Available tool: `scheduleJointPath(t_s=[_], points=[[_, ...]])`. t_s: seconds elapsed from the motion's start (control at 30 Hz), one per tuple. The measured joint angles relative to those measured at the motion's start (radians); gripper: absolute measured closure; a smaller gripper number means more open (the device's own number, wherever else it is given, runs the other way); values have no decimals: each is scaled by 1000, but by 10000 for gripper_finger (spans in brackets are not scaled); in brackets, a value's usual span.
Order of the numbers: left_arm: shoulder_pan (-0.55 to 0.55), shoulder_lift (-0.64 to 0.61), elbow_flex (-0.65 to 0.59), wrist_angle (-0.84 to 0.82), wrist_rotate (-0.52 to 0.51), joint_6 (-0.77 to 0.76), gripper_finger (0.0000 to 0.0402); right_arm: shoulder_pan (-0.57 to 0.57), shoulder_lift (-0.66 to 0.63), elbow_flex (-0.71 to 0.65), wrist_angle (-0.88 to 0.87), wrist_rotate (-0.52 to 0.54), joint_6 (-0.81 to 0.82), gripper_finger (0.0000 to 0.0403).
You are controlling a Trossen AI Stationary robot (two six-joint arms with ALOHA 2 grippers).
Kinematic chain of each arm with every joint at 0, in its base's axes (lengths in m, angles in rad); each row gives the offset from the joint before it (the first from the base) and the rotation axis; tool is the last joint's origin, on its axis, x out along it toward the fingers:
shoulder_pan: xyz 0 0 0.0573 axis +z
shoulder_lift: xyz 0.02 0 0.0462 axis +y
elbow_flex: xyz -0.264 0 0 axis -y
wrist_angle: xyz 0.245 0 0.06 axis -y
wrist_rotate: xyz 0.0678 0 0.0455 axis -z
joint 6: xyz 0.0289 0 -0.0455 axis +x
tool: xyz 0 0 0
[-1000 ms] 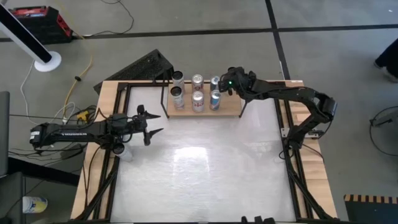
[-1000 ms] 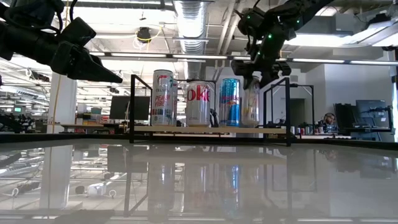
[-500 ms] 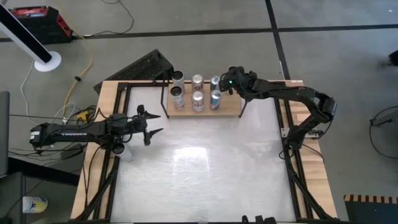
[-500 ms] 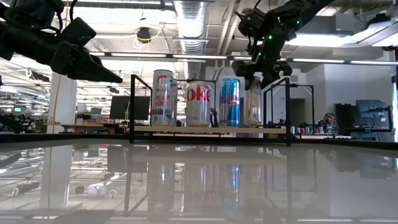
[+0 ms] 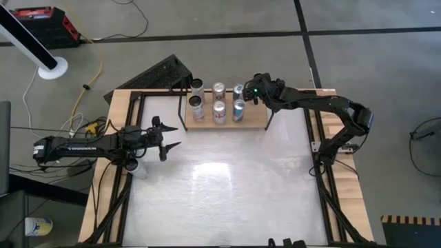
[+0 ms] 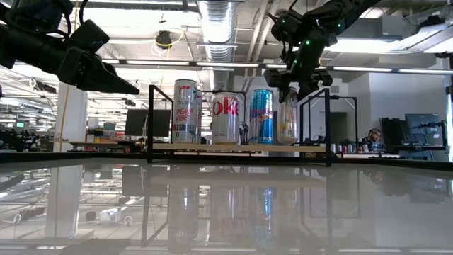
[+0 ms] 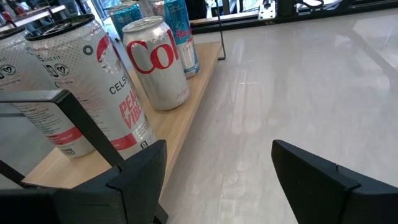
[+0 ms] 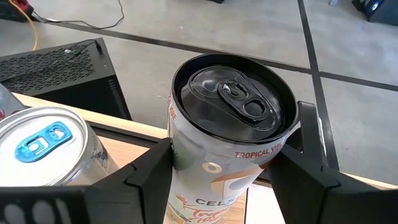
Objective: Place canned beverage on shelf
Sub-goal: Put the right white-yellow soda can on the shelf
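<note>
The shelf (image 5: 253,121), a light-wood board in a black wire frame, stands at the table's far middle and holds several cans. A Celsius can with a black top (image 8: 231,118) stands upright on the shelf's right end, behind the blue can (image 6: 261,117); it also shows in the low view (image 6: 287,120). My right gripper (image 6: 298,74) is closed, with its fingers on either side of this can's upper part. My left gripper (image 5: 169,140) is open and empty above the table's left side, facing the shelf's left end (image 7: 186,134).
A black box with a perforated top lies on the floor beyond the table's far left corner. The shelf's black frame posts (image 6: 328,124) stand close to my right gripper. The white tabletop (image 5: 227,186) spreads out in front of the shelf.
My right gripper still holds the black-topped can. The can stands upright on the shelf. The gripper stays around its top.
</note>
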Motion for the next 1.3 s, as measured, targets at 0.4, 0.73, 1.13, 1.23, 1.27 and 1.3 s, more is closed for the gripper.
scheduleJointPath(t_s=[0.4, 0.73, 1.13, 1.23, 1.27, 1.3], points=[[0, 0, 0, 0, 0, 0, 127, 0, 0, 0, 0, 0, 0, 150], [0, 0, 0, 0, 0, 0, 127, 0, 0, 0, 0, -1, 0, 95], [0, 0, 0, -1, 0, 0, 127, 0, -3, 3, 4, 0, 1, 82], [0, 0, 0, -1, 0, 0, 127, 0, -3, 3, 3, 0, 1, 82], [0, 0, 0, -1, 0, 0, 127, 0, -3, 3, 3, 0, 1, 82], [0, 0, 0, -1, 0, 0, 127, 0, -3, 3, 4, 0, 1, 82]])
